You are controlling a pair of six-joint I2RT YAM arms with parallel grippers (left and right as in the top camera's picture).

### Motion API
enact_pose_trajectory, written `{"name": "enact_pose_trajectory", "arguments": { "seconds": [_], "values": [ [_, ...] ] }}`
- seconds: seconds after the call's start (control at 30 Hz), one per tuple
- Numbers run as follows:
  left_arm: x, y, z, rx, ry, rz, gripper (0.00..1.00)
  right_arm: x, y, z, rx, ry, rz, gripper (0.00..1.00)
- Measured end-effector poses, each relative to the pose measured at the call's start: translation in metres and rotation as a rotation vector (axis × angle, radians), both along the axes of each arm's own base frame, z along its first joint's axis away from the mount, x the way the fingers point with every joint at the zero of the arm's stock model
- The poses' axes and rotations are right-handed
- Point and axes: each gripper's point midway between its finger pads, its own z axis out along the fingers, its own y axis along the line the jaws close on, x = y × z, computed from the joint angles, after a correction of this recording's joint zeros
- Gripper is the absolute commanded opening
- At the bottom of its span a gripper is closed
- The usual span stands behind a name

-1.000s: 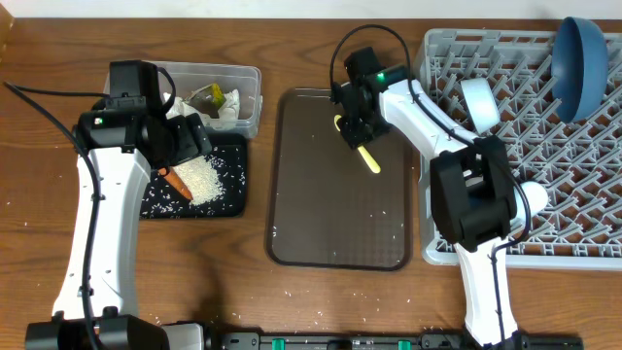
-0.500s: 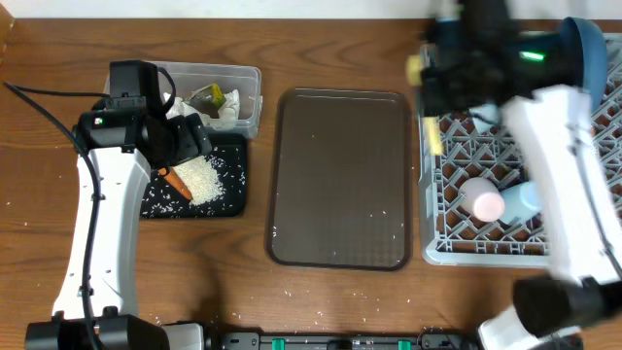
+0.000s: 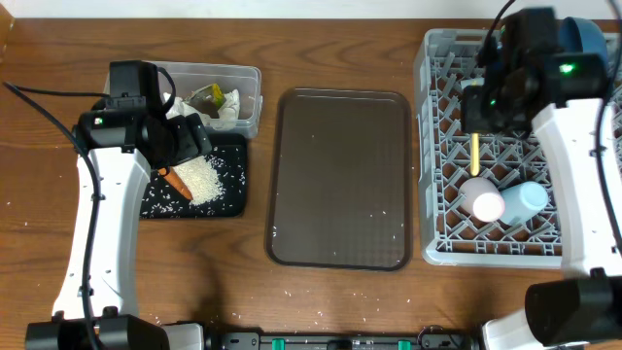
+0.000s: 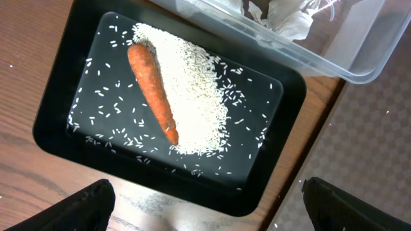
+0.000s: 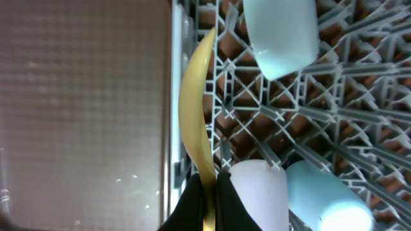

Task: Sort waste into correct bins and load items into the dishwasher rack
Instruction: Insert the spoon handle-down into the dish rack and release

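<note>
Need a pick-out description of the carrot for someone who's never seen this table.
Left of the brown serving tray sits a shallow black tray. The carrot lies in it against the rice heap: the only orange, tapered thing among white grains.

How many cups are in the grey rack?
2. The pink cup and the blue cup lie side by side near the rack's front edge. The right arm may hide more.

Grey plastic rack (image 3: pixel 439 97), glossy yellow plastic spoon (image 5: pixel 192 90), matt black tray (image 4: pixel 70 83), clear plastic tub (image 4: pixel 359 51), wood-grain table (image 3: pixel 340 39).
</note>
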Motion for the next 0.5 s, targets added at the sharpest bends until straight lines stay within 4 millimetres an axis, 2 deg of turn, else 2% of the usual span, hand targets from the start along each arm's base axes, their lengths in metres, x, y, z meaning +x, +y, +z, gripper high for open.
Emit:
{"name": "enact_pose_trajectory", "arguments": {
  "seconds": [0.03,0.07,0.2,0.3,0.5],
  "values": [
    [0.0,0.0,0.0,0.0,0.0,0.0,0.96,0.001,0.0,-0.011,-0.002,0.007,0.002,0.08],
    [0.0,0.0,0.0,0.0,0.0,0.0,0.96,0.002,0.0,-0.022,-0.005,0.016,0.005,0.19],
    [0.0,0.0,0.0,0.0,0.0,0.0,0.96,-0.003,-0.001,-0.051,-0.013,0.053,0.013,0.34],
    [0.0,0.0,0.0,0.0,0.0,0.0,0.96,-0.005,-0.001,-0.059,-0.015,0.065,0.016,0.39],
    [0.0,0.0,0.0,0.0,0.001,0.0,0.96,-0.005,0.001,-0.056,-0.005,0.061,0.033,0.43]
  ]
}}
